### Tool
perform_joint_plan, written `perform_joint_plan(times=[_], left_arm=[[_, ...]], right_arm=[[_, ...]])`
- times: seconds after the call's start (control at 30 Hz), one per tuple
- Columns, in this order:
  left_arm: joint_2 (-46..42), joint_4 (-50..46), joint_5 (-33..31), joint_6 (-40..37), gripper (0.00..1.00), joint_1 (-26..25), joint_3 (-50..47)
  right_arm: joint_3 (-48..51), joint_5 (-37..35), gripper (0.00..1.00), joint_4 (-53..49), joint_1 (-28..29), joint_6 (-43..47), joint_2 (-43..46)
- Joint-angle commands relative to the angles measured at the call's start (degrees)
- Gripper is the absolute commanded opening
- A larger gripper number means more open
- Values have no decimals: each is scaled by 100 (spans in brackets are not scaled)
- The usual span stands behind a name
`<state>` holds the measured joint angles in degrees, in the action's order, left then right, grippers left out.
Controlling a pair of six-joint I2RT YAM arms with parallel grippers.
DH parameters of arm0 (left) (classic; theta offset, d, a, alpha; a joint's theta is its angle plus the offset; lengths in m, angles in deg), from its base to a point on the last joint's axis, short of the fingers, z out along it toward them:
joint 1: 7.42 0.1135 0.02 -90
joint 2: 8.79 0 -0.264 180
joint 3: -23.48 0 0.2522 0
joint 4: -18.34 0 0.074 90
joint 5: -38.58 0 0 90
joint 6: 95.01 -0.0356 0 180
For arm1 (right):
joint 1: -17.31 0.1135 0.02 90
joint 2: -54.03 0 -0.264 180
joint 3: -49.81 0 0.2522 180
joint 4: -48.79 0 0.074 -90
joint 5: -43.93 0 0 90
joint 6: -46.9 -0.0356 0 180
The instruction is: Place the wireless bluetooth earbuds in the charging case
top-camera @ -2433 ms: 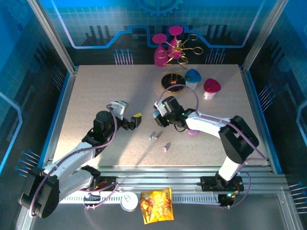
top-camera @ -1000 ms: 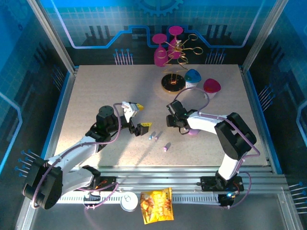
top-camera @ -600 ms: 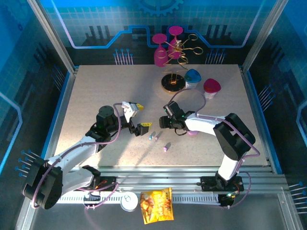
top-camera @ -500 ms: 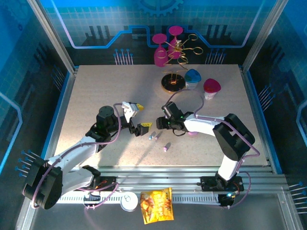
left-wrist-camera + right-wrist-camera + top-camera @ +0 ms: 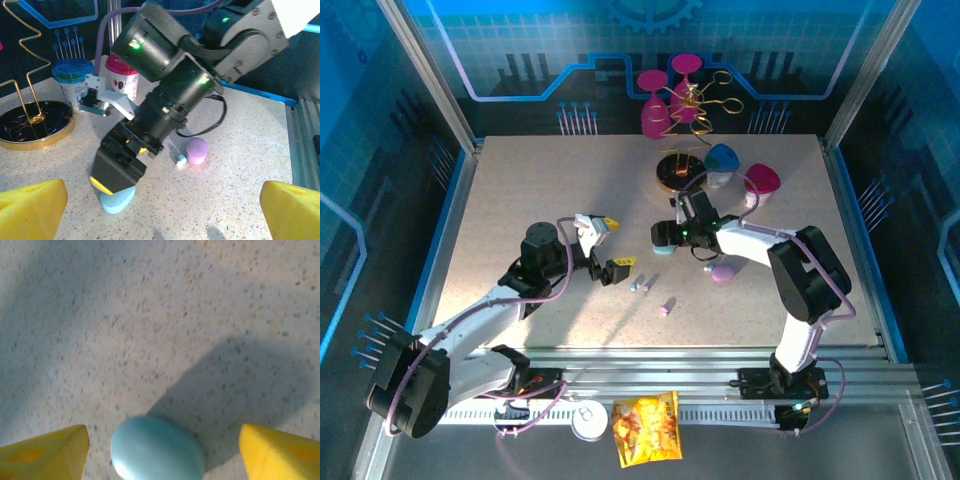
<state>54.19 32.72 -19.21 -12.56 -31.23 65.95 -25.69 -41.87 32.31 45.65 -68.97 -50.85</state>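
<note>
The pale blue charging case [image 5: 157, 450] lies closed on the table between the yellow fingertips [image 5: 45, 455] of my right gripper [image 5: 662, 240], with a gap on each side; that gripper is open. The left wrist view shows the blue case [image 5: 116, 200] under the right gripper's black fingers. A lilac-pink case [image 5: 723, 272] sits right of it, with a pale blue earbud [image 5: 181, 160] beside it. Three more earbuds [image 5: 638, 285] [image 5: 667, 308] lie loose near the table's middle. My left gripper [image 5: 614, 243] hangs open just left of them, holding nothing.
At the back stand a wire rack with pink glasses [image 5: 670, 100], its round gold base [image 5: 680, 172], a blue-lidded cup [image 5: 723, 160] and a pink-lidded cup [image 5: 760, 182]. A snack bag [image 5: 645, 428] and a can [image 5: 588, 422] lie in front of the rail.
My right gripper has spread its jaws and let go of the blue case, which now rests on the table; its arm swung toward the back. The left arm reached right earlier, then stayed still.
</note>
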Motion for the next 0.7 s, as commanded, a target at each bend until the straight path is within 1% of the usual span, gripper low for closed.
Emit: perform_joint_plan(times=[0.0,0.03,0.07,0.13,0.2,0.3,0.5,0.6,0.67], left_arm=[[-79,-22,-11,-86,99,-31,-54],[-105,-72,-15,-86,99,-36,-43],[-134,-115,-17,-89,99,-29,-46],[-205,-212,-39,-112,99,-34,-41],[-259,-328,-103,-149,99,-33,-39],[-313,-440,-192,-198,99,-36,-49],[-317,-459,-205,-237,99,-36,-68],[-307,-450,-217,-235,99,-35,-84],[-303,-450,-214,-227,99,-35,-93]], right_arm=[[-182,840,87,95,-87,324,-339],[-181,982,93,166,-104,325,-381],[-166,1092,96,220,-105,305,-399],[-98,1315,96,311,-94,305,-404],[32,1382,95,397,-66,297,-333],[290,1353,92,390,-9,368,-130],[738,988,80,377,230,615,311],[714,608,77,172,398,876,398],[616,262,73,-39,498,1038,373]])
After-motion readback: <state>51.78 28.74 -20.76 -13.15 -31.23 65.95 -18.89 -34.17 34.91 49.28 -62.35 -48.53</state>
